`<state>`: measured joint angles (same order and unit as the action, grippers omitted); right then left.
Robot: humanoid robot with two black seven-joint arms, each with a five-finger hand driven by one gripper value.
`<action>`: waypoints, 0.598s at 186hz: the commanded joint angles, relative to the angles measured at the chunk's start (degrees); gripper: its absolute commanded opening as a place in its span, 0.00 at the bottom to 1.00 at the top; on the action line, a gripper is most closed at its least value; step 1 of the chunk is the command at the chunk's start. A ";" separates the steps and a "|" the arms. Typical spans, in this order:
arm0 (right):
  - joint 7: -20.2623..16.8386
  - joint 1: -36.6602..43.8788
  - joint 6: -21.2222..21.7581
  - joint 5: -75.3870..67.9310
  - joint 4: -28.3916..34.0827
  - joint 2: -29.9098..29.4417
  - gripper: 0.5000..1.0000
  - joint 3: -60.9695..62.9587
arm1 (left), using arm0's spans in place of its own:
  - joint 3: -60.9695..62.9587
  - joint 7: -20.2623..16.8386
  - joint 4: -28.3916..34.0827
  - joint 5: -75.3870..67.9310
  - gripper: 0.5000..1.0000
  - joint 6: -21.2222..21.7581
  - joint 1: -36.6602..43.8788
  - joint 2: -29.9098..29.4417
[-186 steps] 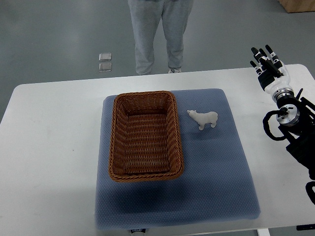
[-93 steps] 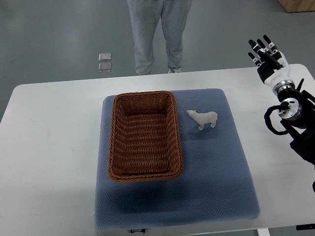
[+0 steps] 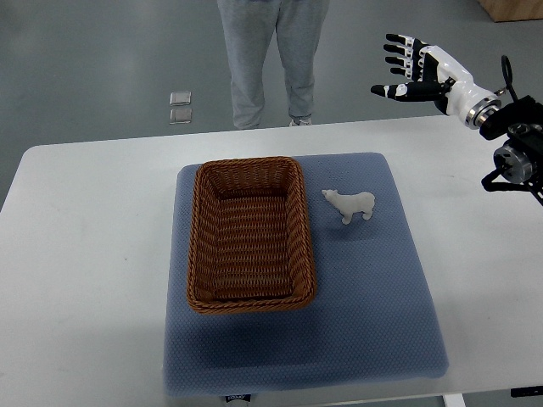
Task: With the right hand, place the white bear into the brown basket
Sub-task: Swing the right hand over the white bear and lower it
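I am watching the fingers (image 3: 399,61) spreading wide and holding nothing as the right hand (image 3: 417,71) is hovering at two o'clock past the white table (image 3: 85,229). The white bear (image 3: 349,204) is standing on the blue mat (image 3: 365,288), just beside the brown basket (image 3: 251,235), at its three o'clock. A person's legs (image 3: 270,59) are showing at twelve o'clock.

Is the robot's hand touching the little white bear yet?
Apart. The top view shows the right hand open, raised beyond the table's far edge, well clear of the white bear on the blue mat.
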<state>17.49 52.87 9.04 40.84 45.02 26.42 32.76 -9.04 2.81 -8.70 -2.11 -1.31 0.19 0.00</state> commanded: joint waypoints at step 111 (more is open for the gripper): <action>-5.71 13.13 15.48 39.92 15.45 6.89 0.85 -23.97 | -0.01 0.00 0.00 0.01 1.00 -0.01 -0.01 0.00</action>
<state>15.04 66.10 24.04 74.28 59.60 34.82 9.78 -9.05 2.81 -8.70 -2.11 -1.29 0.18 0.00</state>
